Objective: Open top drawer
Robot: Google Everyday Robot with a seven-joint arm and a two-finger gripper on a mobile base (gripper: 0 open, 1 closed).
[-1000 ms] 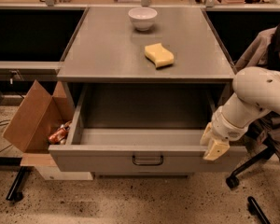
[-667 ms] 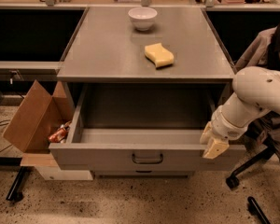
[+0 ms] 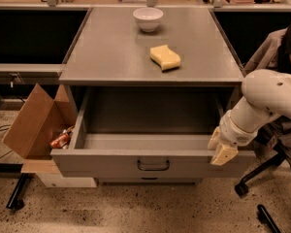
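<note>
Dim, warm light falls from above. The grey table top (image 3: pixel 111 52) has a soft, even sheen with no hard glare. The open top drawer (image 3: pixel 97 165) is shadowed inside, darkest at the back. The gripper (image 3: pixel 221 148), at the drawer's front right corner, is lit pale tan.

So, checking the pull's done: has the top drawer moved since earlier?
No. The top drawer holds its place against the countertop edge; the gripper sits at its right front corner.

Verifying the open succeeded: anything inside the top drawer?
The top drawer is pulled out. Its visible floor and back wall show bare grey metal, no items. The floor just behind the front panel is hidden, and the gripper covers the right front corner.
</note>
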